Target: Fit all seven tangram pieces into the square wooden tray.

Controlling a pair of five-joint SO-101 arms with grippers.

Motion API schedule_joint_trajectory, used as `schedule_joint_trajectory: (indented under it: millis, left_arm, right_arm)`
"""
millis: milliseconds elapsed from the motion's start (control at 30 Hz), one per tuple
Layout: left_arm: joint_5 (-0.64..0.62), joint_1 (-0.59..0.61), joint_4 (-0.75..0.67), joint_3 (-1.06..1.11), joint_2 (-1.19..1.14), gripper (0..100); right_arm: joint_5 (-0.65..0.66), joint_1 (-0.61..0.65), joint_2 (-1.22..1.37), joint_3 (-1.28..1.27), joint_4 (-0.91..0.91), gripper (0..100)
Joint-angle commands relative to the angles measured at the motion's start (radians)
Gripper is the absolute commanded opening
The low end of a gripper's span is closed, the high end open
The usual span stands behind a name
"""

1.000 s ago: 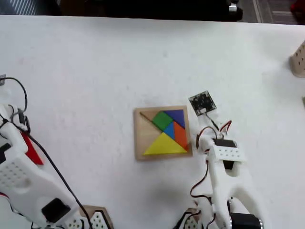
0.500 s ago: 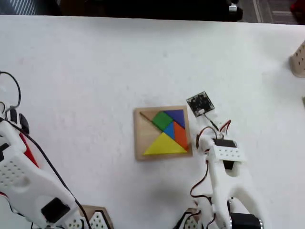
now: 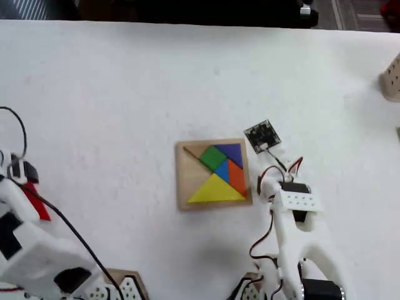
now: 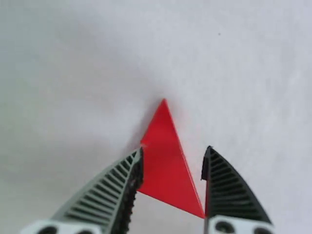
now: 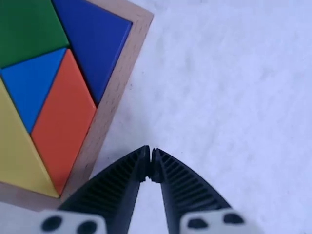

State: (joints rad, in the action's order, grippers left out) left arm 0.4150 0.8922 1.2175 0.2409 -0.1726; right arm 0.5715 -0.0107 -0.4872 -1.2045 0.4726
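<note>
Once pinched by the left gripper [image 4: 173, 151] at the table's [image 3: 125, 75] left edge, the red triangle [image 4: 165, 168] should be kept level toward the tray [image 3: 186, 180].

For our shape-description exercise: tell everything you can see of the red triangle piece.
The red triangle is a flat, smooth, solid-red piece with sharp corners, perhaps painted wood. It lies below the open fingers of the left gripper, the grey one over an edge, the black one over a corner, on the white table, well apart from the wooden tray.
</note>
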Motion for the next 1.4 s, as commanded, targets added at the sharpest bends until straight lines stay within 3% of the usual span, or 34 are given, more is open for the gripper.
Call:
schedule_joint_trajectory:
  millis: [0,133,300,533,867,1133,1367]
  left_arm:
    - [0.054,0.061,-0.269,0.276,0.173,21]
    - [0.054,0.137,-0.354,0.342,0.173,21]
    - [0.054,0.17,-0.364,0.358,0.173,23]
    - [0.051,0.176,-0.293,0.353,0.18,46]
    - [-0.041,0.323,-0.298,0.305,0.18,43]
    - [-0.048,0.32,-0.325,0.396,0.174,43]
    - [-0.261,0.297,-0.327,0.402,0.174,43]
  right_arm:
    - [0.015,0.008,-0.035,0.005,0.004,1.8]
    - [0.015,0.008,-0.035,0.005,0.004,1.8]
    - [0.015,0.008,-0.035,0.005,0.004,1.8]
    - [0.015,0.008,-0.035,0.003,0.004,1.8]
    - [0.015,0.008,-0.035,0.003,0.004,1.8]
    - [0.015,0.008,-0.035,0.003,0.004,1.8]
    - [0.015,0.008,-0.035,0.003,0.004,1.8]
